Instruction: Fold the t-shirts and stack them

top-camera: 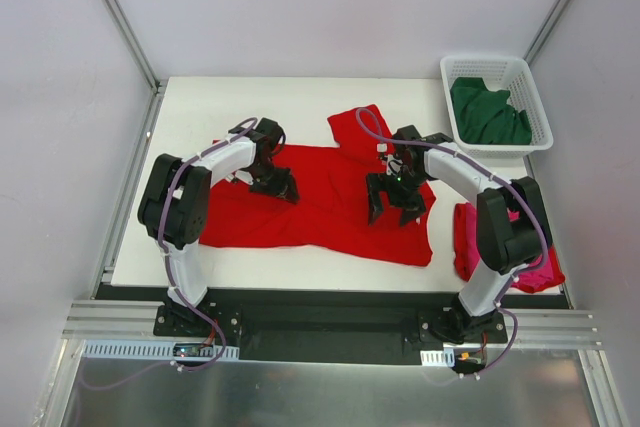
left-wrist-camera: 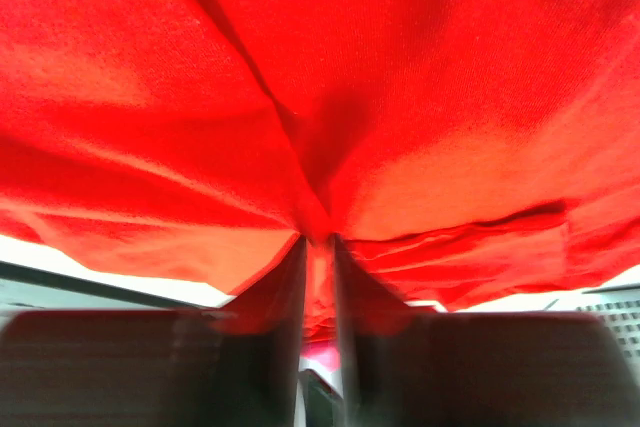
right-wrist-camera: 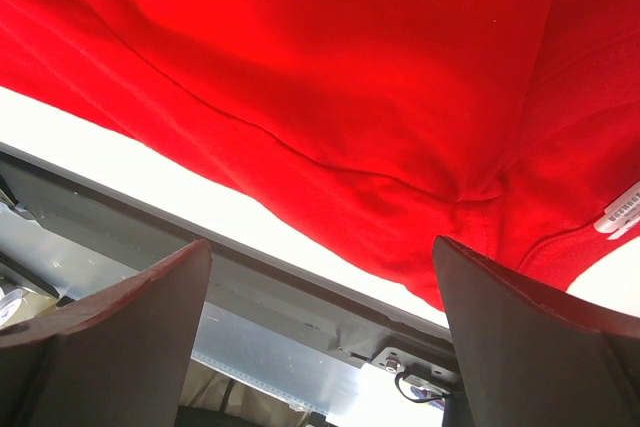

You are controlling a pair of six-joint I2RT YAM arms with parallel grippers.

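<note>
Red t-shirt (top-camera: pixel 330 209) lies spread under both your grippers. Your left gripper (left-wrist-camera: pixel 318 247) is nearly closed, with a ridge of the red cloth pinched between its fingers. Your right gripper (right-wrist-camera: pixel 320 257) stands wide open over the shirt, holding nothing; the pink t-shirt (top-camera: pixel 465 242) lies to its right

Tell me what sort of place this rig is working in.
Probably a lab test cell: plain panels on aluminium framing enclose the white table, a metal mounting rail runs along its near edge, and a red t-shirt lies spread out.
</note>
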